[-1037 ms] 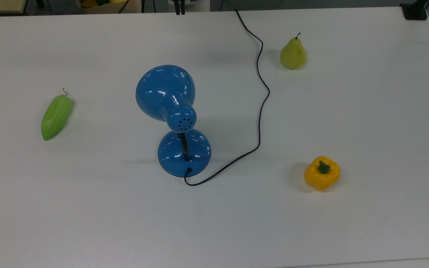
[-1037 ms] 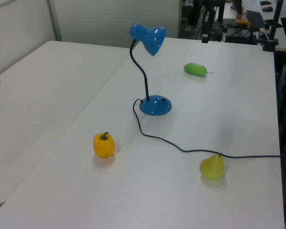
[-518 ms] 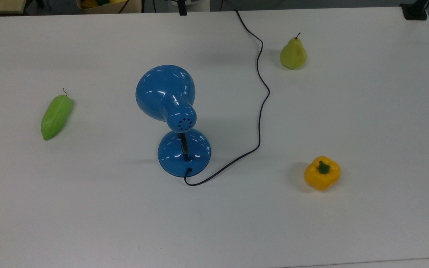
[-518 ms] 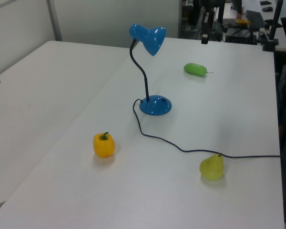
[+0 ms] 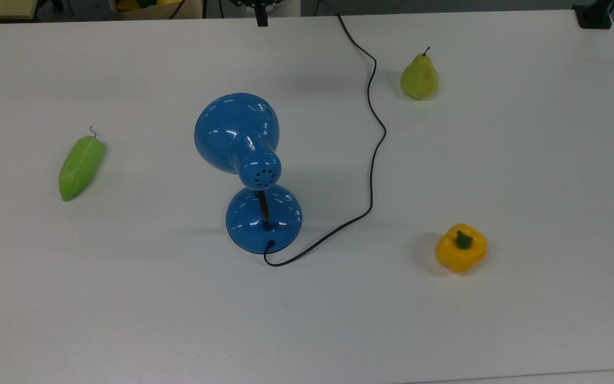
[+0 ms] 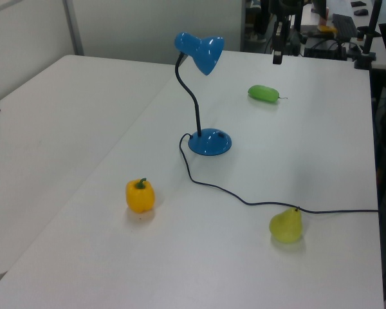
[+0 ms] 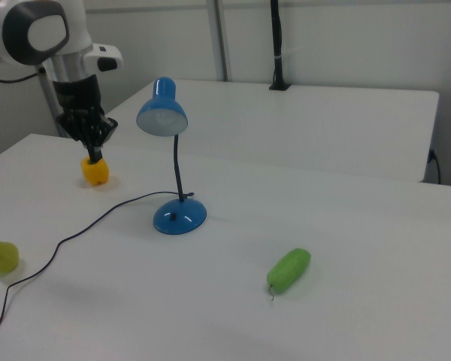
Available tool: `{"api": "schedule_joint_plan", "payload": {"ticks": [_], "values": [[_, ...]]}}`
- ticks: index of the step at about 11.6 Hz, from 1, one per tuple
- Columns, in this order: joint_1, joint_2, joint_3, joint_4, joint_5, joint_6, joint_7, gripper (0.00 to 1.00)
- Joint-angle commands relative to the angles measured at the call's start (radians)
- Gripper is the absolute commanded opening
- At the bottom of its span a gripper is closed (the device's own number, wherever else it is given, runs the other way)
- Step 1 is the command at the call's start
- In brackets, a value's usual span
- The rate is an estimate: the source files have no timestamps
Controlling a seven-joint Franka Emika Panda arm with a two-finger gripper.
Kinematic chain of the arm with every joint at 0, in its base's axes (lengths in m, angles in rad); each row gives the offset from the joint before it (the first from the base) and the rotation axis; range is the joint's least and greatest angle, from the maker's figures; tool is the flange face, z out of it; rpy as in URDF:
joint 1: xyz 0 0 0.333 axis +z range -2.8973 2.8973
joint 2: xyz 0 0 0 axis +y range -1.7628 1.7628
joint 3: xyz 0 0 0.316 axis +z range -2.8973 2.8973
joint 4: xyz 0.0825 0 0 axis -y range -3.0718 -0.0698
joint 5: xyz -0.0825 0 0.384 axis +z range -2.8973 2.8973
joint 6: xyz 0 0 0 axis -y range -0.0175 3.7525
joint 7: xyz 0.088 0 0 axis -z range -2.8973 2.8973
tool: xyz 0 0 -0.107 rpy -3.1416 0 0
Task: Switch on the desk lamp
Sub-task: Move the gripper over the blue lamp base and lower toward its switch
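- Black two-finger gripper has dropped slightly lower over the white table's far edge in the left view.
- In the top view, its tip reaches marginally further in.

Lamp stands mid-surface, cord snaking to the far edge; cucumber on the top view's left, pear and pepper right.

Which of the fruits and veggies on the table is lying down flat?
The long green cucumber is the one lying flat on its side. The pear stands with its stem up, and so does the yellow bell pepper.
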Motion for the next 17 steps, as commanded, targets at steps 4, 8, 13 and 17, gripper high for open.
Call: {"api": "schedule_joint_plan", "payload": {"ticks": [4,8,13,17], "values": [[0.004,-0.009,-0.003,-0.180,0.004,0.210,-0.061,0.00],[0.007,0.012,-0.003,-0.289,-0.005,0.425,-0.062,0.00],[0.007,0.110,0.000,-0.299,-0.017,0.607,-0.061,0.00],[0.002,0.193,0.000,-0.299,-0.039,0.764,-0.061,0.00]]}}
